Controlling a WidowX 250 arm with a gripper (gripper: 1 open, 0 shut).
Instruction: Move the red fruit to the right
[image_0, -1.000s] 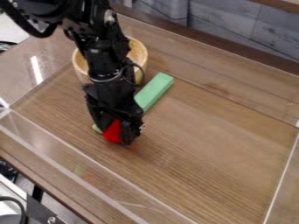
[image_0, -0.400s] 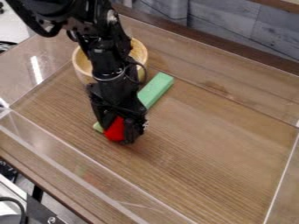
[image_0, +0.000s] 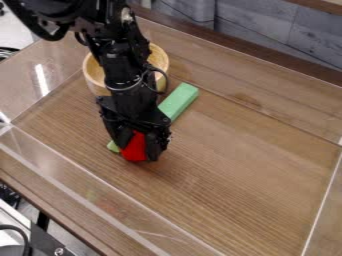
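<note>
While the black arm reached straight down onto the wooden table, its gripper stood with the jaws spread wide, one finger on each side of the red fruit. Whether the fingers pressed against the fruit could not be told from this view. That fruit sat low on the table surface, left of the middle, with a bit of green showing at its left edge. Just behind and to the right of the gripper lay a light green block, slanted. Farther back, partly hidden by the arm, stood a wooden bowl. Clear plastic walls ringed the table.
</note>
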